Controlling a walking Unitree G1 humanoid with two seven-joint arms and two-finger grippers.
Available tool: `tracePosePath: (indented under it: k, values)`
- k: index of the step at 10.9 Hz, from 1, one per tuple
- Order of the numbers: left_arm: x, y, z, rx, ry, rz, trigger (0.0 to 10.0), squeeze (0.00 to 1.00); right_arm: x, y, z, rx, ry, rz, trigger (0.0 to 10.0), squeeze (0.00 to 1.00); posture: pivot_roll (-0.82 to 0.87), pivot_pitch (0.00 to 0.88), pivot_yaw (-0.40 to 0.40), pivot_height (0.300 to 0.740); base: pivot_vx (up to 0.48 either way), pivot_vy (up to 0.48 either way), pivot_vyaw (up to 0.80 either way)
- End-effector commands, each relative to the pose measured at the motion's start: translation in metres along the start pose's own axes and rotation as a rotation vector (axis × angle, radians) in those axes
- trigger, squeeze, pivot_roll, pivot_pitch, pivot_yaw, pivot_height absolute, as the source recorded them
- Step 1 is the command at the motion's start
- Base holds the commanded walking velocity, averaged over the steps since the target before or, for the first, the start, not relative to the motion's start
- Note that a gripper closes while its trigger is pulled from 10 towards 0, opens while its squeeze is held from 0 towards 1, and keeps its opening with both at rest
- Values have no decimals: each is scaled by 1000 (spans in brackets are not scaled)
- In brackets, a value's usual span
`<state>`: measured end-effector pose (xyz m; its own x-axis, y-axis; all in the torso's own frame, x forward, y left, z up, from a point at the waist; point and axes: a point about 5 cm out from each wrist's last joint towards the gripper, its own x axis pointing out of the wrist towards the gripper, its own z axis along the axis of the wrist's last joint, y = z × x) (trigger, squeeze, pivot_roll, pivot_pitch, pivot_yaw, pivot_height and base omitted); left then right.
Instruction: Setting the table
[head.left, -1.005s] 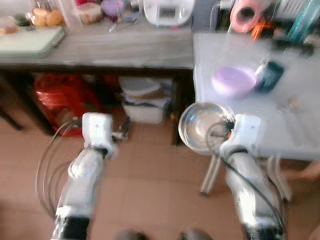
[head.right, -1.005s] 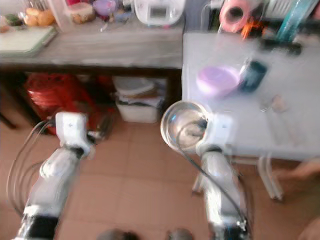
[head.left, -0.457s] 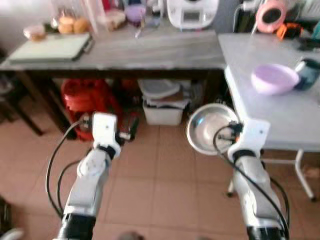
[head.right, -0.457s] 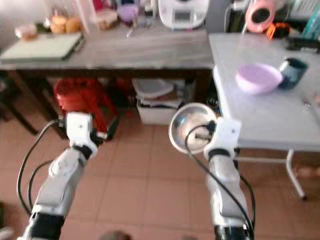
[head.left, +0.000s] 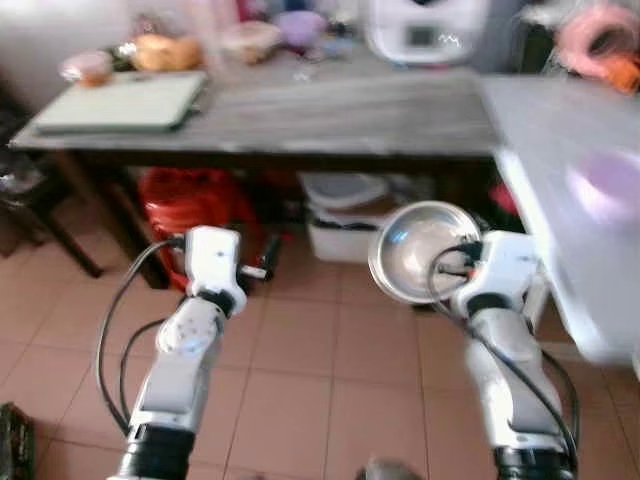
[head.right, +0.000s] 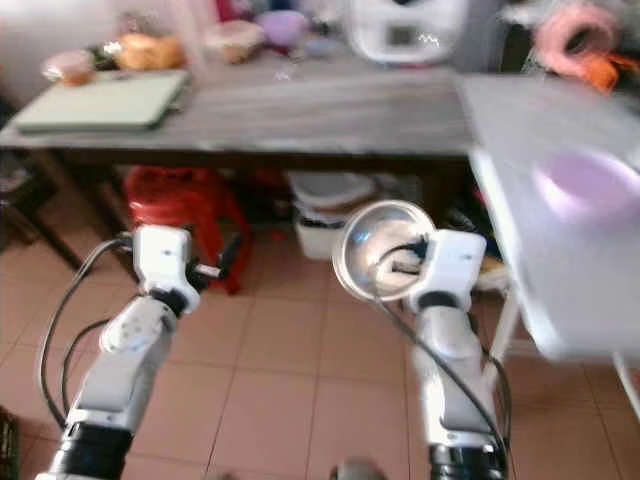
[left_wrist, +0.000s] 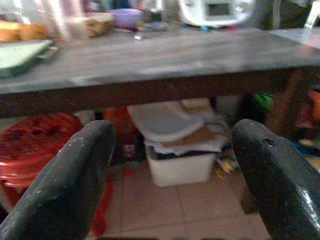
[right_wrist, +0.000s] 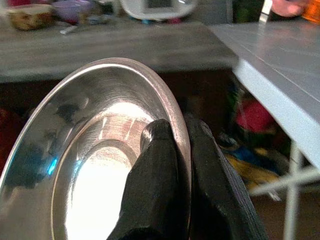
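The right pincer (right_wrist: 175, 165) is gripping a steel bowl (head.left: 422, 252) by its rim, one black finger (right_wrist: 155, 175) inside and the other outside, pinched tight on the metal. The bowl is hanging tilted on edge in the air above the tiled floor (head.left: 300, 370), its hollow facing the camera, in front of the dark counter (head.left: 330, 110) and just beside the white counter (head.right: 560, 200). A purple bowl (head.right: 590, 188) is sitting on the white counter. The left pincer (left_wrist: 165, 165) is hovering released, fingers wide apart and holding nothing, pointing under the dark counter at a white bin (left_wrist: 180, 160) and a red stool (head.left: 195, 200). A green tray (head.left: 120, 100) is lying on the dark counter.
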<state>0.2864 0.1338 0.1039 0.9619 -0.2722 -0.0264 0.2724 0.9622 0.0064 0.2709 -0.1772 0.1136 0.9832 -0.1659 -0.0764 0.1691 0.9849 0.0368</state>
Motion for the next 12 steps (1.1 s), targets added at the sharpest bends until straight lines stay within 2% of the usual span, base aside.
tracePosePath:
  k: [1, 4, 10, 12]
  values:
    - [-2, 9, 3, 20, -10, 28, 10000, 0, 1, 12, 7, 14, -34, 43, 10000, 0, -56, 0, 48, 740, 480, 0, 0]
    - [-2, 2, 3, 25, -17, 6, 10000, 0, 3, 13, 10, 8, -51, 51, 10000, 0, -56, 0, 48, 740, 480, 0, 0]
    - [-1, 1, 4, 18, -20, -7, 10000, 0, 5, 13, 11, 1, -70, 47, 10000, 0, -51, 0, 50, 740, 477, 0, 0]
    - [-1, 1, 2, 8, -6, -7, 10000, 0, 8, 13, 13, 3, -84, 46, 10000, 0, -46, 0, 52, 740, 352, 321, 0]
